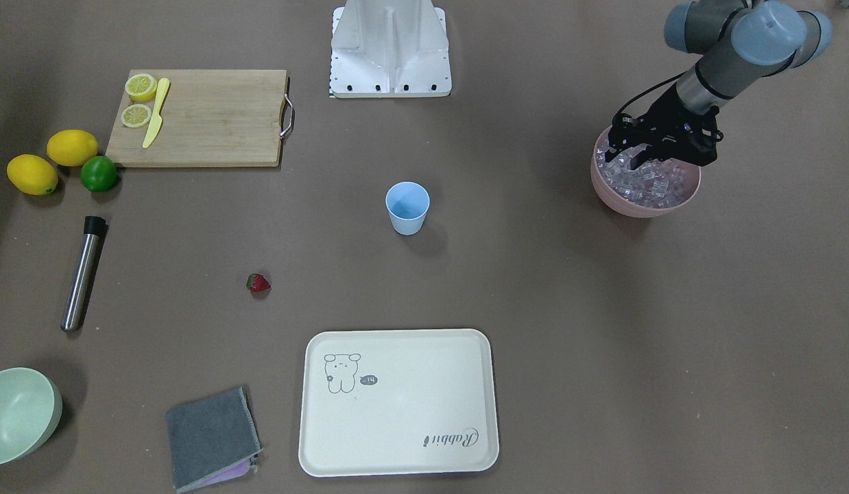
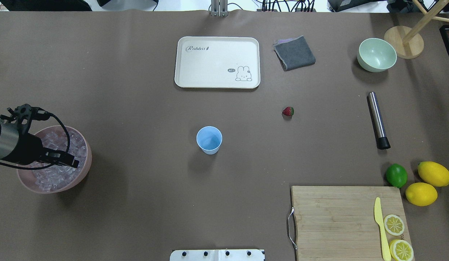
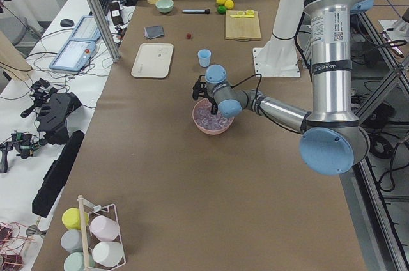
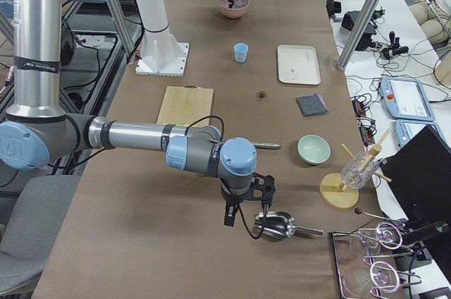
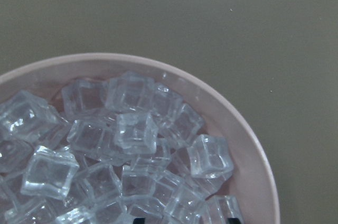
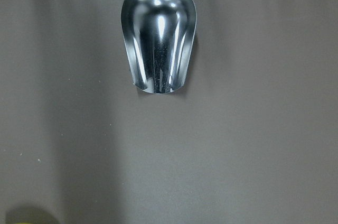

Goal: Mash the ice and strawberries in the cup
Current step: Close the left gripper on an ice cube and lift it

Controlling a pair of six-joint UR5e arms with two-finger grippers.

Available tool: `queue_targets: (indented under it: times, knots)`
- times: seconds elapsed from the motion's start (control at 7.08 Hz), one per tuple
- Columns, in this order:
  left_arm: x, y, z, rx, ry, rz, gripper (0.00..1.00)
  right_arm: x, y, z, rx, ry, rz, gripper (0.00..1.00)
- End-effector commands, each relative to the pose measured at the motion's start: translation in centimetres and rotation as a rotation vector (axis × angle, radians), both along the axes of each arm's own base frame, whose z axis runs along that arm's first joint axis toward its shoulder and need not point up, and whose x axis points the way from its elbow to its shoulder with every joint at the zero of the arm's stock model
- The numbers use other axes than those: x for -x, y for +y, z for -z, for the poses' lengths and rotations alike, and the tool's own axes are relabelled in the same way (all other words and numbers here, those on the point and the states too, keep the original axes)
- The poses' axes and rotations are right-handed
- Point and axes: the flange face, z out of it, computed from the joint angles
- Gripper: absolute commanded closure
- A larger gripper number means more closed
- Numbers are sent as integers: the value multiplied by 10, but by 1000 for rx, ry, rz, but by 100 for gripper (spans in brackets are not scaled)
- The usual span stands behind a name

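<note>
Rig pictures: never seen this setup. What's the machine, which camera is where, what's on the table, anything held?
Two robot arms at a table. Four fixed cameras: facing the robot, overhead, and at each table end; two more ride the wrists. The left tool, open, dips into the pink bowl of ice. The right tool hangs over a metal scoop, open. Also on the table: empty blue cup, strawberry, tray, cutting board. Nothing is visibly held.

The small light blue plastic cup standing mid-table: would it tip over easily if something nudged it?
Probably yes. The small light blue plastic cup looks empty, so it is likely light. It tapers to a narrower base, so a push near the rim may topple it.
</note>
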Motion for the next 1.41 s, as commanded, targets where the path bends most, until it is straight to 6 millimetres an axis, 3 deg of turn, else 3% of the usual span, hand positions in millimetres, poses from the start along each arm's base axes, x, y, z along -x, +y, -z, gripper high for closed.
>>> queue_targets:
  times: [0.0, 0.56, 0.85, 0.99, 1.27]
  knots:
    - [-1, 2, 2, -2, 5, -6, 40, -1, 0, 1, -2, 0, -2, 0]
    - [-7, 4, -2, 5, -3, -14, 40, -2, -1, 1, -3, 0, -3, 0]
    - [-11, 6, -5, 8, -8, -20, 47, -2, -1, 1, -2, 0, -5, 0]
    - [-10, 7, -6, 8, -9, -21, 58, -2, -1, 2, -2, 1, -7, 0]
    - [-9, 8, -6, 5, -9, -23, 98, -4, 0, 4, -7, 3, -12, 0]
